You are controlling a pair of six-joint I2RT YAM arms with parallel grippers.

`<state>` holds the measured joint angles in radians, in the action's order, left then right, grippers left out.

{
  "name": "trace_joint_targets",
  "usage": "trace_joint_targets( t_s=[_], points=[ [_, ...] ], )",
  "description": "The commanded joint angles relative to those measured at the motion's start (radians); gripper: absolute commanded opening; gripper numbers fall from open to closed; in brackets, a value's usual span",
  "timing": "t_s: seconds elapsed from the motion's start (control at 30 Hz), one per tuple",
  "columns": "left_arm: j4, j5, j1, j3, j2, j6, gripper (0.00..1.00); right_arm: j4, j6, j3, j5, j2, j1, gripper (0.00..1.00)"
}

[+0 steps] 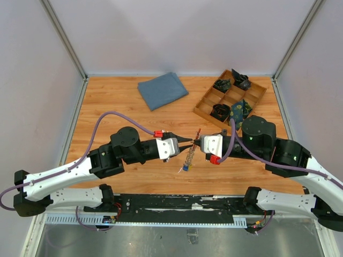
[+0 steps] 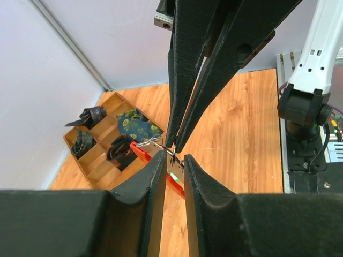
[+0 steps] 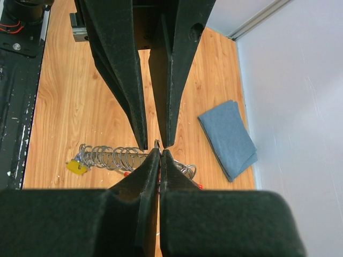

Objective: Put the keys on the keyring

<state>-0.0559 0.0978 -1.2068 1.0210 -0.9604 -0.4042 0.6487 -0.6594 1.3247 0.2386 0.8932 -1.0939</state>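
Observation:
My two grippers meet tip to tip over the middle of the table. The right gripper (image 1: 197,142) (image 3: 159,152) is shut, the red keyring (image 1: 198,132) (image 2: 140,152) crossing under its jaws and a thin wire ring poking out at its tip. The left gripper (image 1: 190,141) (image 2: 174,159) has its jaws a narrow gap apart, with only the tip of the wire ring at that gap. Below hangs a string of silver rings with a yellow and blue end.
A folded blue cloth (image 1: 162,89) (image 3: 228,136) lies at the back centre. A wooden compartment tray (image 1: 260,96) (image 2: 99,174) with dark rolled items stands at the back right. White walls enclose the table on three sides.

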Motion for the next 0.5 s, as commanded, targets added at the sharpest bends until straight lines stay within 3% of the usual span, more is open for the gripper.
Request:
trace_joint_targets(
  t_s=[0.0,0.33,0.47],
  points=[
    [0.011,-0.011,-0.004,0.017,-0.004,-0.013,0.24,-0.049,-0.004,0.003,0.023,-0.014,-0.024,0.00],
    [0.010,-0.027,-0.004,0.020,-0.014,-0.018,0.22,-0.056,-0.004,-0.003,0.051,-0.020,-0.025,0.00],
    [0.013,-0.033,-0.004,0.022,-0.015,-0.018,0.16,-0.055,-0.004,-0.010,0.057,-0.020,-0.025,0.00]
  ],
)
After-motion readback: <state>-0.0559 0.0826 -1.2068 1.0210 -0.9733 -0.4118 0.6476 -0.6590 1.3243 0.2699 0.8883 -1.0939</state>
